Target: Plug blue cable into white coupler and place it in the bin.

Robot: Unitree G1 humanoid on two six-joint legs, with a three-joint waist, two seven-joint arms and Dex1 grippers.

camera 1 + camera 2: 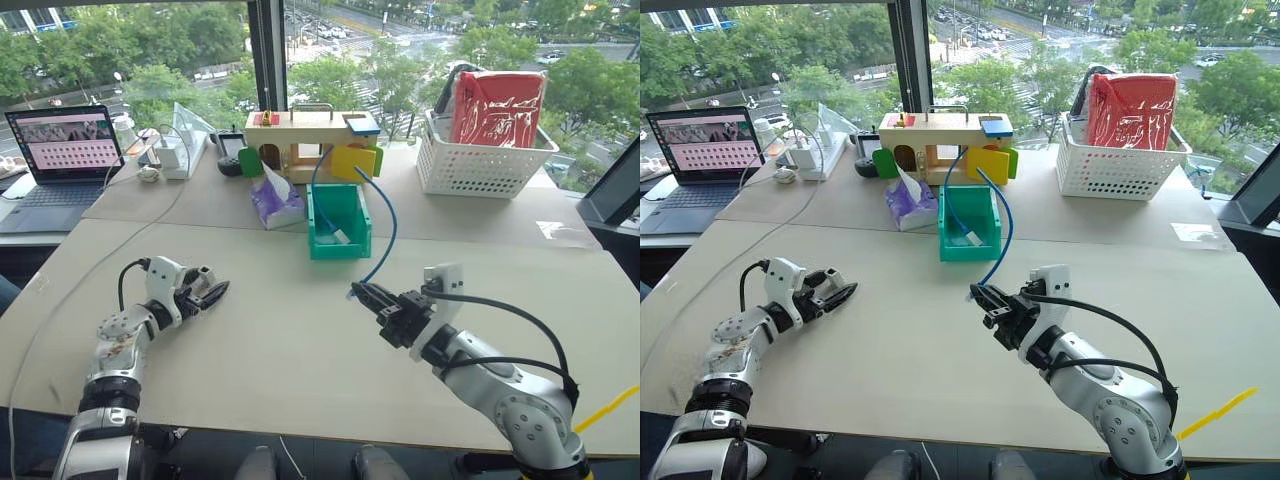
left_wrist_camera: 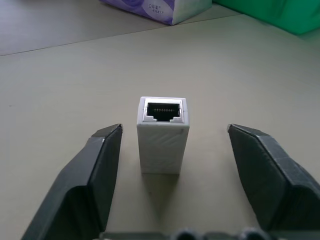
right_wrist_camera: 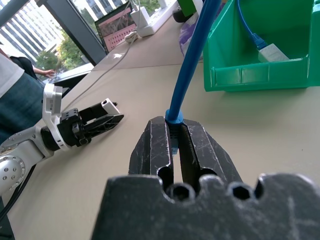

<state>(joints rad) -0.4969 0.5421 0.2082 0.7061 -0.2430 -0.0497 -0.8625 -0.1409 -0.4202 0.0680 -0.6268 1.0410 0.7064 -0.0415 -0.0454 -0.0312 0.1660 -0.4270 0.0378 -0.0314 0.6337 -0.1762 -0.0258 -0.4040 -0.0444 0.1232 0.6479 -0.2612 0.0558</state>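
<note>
right gripper (image 3: 175, 145) level — clamped on blue cable (image 1: 388, 225), left gripper (image 2: 175, 150) straddling white coupler (image 2: 162, 135)

White coupler (image 2: 162, 135) upright on table; blue cable (image 1: 385, 225) arcs up above teal bin (image 1: 339, 221).

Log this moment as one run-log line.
left gripper: open, fingers either side of white coupler on table | right gripper: shut on blue cable | unplugged | bin: another blue cable with white coupler inside

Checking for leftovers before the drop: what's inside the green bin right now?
Inside the bin lie a blue cable end and a small white block joined to it. The front wall hides the bin's floor nearest it.
</note>
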